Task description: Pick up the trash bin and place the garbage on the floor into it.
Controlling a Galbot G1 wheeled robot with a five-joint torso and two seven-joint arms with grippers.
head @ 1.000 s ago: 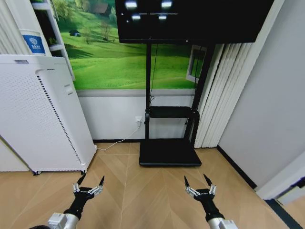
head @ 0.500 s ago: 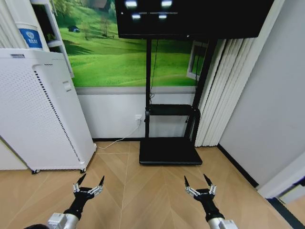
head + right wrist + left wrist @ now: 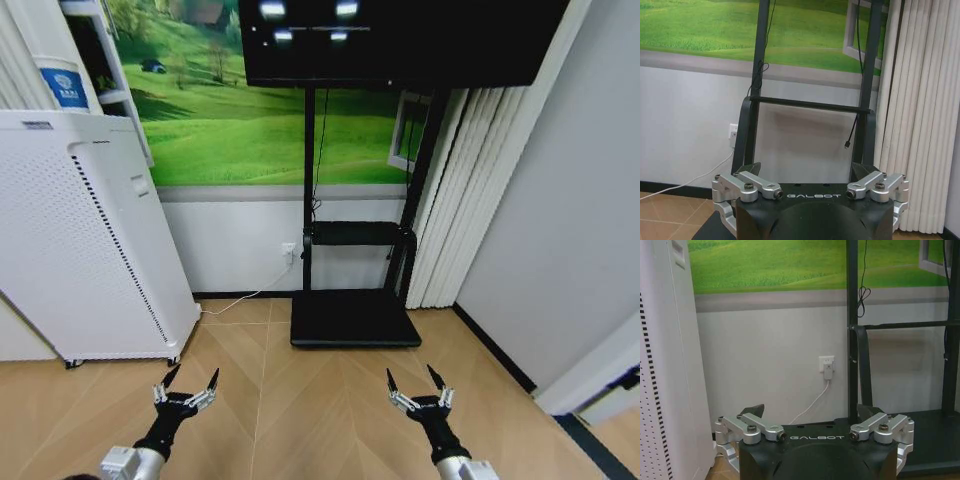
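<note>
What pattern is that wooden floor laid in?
The floor is light tan wood laid in a herringbone pattern, clearest in the head view.

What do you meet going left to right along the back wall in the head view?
White perforated appliance → wall outlet → black TV stand → white vertical blinds → grey wall.

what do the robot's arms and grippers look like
Both arms end alike. The left gripper and right gripper each carry two slim, pointed black fingers on silver metal linkages with small bolts. Behind these sits a black wrist housing marked GALBOT in pale letters, then a pale grey arm segment. No loose cables show on them.
</note>
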